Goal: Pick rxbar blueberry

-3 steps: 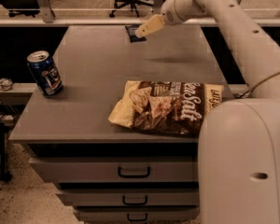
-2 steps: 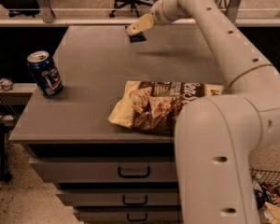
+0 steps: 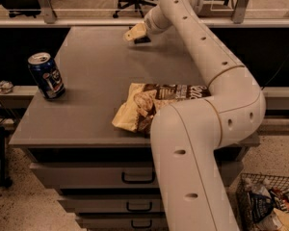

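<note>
The rxbar blueberry (image 3: pixel 144 40) is a small dark flat wrapper lying at the far end of the grey table top (image 3: pixel 96 66). Only its right part shows. My gripper (image 3: pixel 133 34) is down at the bar's left side and covers part of it. I cannot tell whether it touches the bar. My cream arm reaches from the lower right across the table to it.
A blue soda can (image 3: pixel 46 75) stands near the table's left edge. A large cream-and-brown chip bag (image 3: pixel 149 105) lies at the front, partly behind my arm. Drawers (image 3: pixel 135 177) are below the top. A wire basket (image 3: pixel 269 201) stands on the floor at right.
My gripper has moved left along the far end of the table and now covers more of the dark bar. The can and the chip bag have not moved.
</note>
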